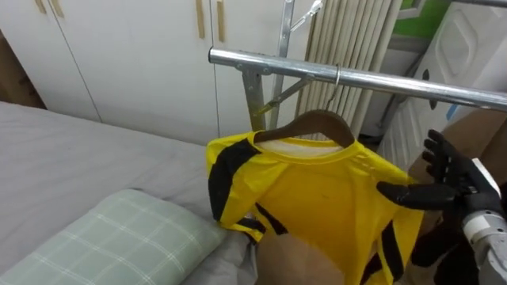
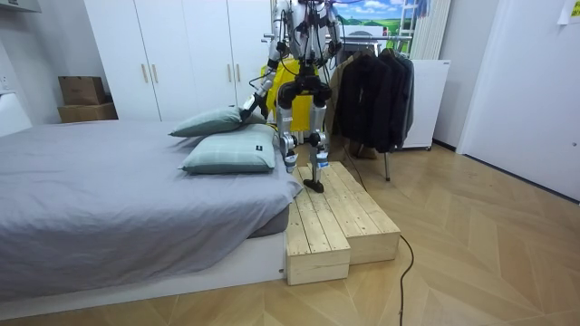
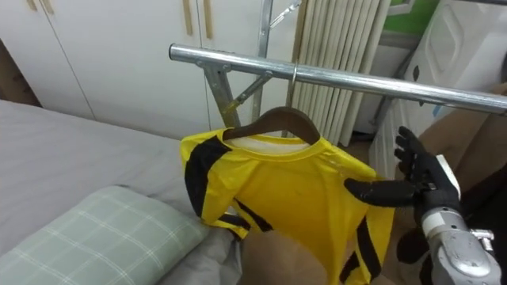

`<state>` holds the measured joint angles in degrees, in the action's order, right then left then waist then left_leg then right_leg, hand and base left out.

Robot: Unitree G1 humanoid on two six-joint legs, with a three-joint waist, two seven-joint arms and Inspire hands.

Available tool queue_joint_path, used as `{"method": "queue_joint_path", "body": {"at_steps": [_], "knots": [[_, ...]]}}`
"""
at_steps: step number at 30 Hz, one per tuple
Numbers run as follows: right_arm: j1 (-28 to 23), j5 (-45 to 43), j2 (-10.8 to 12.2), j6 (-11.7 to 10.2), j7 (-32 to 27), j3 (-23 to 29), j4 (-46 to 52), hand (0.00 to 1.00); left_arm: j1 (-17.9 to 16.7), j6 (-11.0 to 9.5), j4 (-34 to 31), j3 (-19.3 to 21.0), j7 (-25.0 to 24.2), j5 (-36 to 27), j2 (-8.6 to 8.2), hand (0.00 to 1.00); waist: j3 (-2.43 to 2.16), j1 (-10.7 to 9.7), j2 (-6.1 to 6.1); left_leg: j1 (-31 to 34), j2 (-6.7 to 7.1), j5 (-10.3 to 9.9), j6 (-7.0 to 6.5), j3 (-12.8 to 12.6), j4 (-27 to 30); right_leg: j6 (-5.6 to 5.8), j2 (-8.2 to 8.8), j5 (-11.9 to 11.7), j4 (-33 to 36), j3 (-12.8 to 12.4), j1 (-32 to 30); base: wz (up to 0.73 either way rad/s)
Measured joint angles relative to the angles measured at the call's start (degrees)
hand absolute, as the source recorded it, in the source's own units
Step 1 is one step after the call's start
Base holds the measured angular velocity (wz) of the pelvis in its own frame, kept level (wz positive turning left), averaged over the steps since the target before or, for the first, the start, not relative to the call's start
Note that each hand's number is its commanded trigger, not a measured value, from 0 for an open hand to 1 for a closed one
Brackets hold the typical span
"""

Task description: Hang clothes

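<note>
Pillow [image 1: 119,237], soft green check, lay nearest. Shirt [image 1: 317,190], slick yellow with black stripes, hung on a curved wooden hanger [image 1: 317,124], its hook over the steel rail [image 1: 356,79]. Right hand [image 1: 451,180] had straight fingers, thumb touching the sleeve, gripping nothing. Left hand [image 2: 248,110] was low near the pillow, state unreadable. Judged: hanging done; next, withdraw without dragging the fabric.

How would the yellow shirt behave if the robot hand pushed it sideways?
The yellow shirt looks floppy, its sleeves drooping in folds, so it would probably give under the right robot hand. Hung on the metal rail by its wooden hanger, it would likely swing or slide.
</note>
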<state>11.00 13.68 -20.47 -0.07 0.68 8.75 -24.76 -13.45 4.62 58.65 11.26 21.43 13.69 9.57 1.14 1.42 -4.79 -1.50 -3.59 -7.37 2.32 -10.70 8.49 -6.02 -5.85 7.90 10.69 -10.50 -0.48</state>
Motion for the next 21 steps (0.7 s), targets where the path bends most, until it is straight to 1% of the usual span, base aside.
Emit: {"method": "queue_joint_path", "body": {"at_steps": [4,10,16,21], "knots": [[-0.02,0.04,-0.32,-0.42,-1.19,1.36,-2.54,0.00,-0.10,0.00,0.00,0.07,-0.46,0.00,0.32,0.00,0.14,-0.38,-0.25,0.00,0.01,0.00,0.00,-0.10,0.00,0.06,-0.02,0.05,0.00,-0.14,-0.01,0.00],[-0.33,-0.26,-0.35,-0.60,-2.42,2.24,-4.10,0.00,-0.30,0.00,0.01,1.63,-0.54,0.60,0.34,0.00,0.14,-1.21,-0.42,0.00,0.01,0.00,0.00,-0.13,-0.01,0.06,-0.10,0.06,-0.01,-0.35,-0.02,0.00],[-2.56,-0.24,-0.35,-0.63,-3.73,4.90,-4.15,0.00,-0.36,0.01,0.01,2.17,-0.69,1.06,0.34,0.00,0.11,-1.26,-0.45,0.00,-0.01,0.00,0.00,-0.17,-0.02,0.05,-0.09,0.07,-0.01,-0.35,-0.04,0.00],[-5.23,-0.26,-0.35,-0.63,-3.71,5.14,-4.52,0.00,-0.41,0.04,0.02,2.16,-0.71,1.07,0.32,0.00,0.05,-1.26,-0.47,-0.06,0.00,0.00,0.00,-0.19,-0.02,0.06,-0.10,0.11,-0.03,-0.36,-0.01,0.00]]}}
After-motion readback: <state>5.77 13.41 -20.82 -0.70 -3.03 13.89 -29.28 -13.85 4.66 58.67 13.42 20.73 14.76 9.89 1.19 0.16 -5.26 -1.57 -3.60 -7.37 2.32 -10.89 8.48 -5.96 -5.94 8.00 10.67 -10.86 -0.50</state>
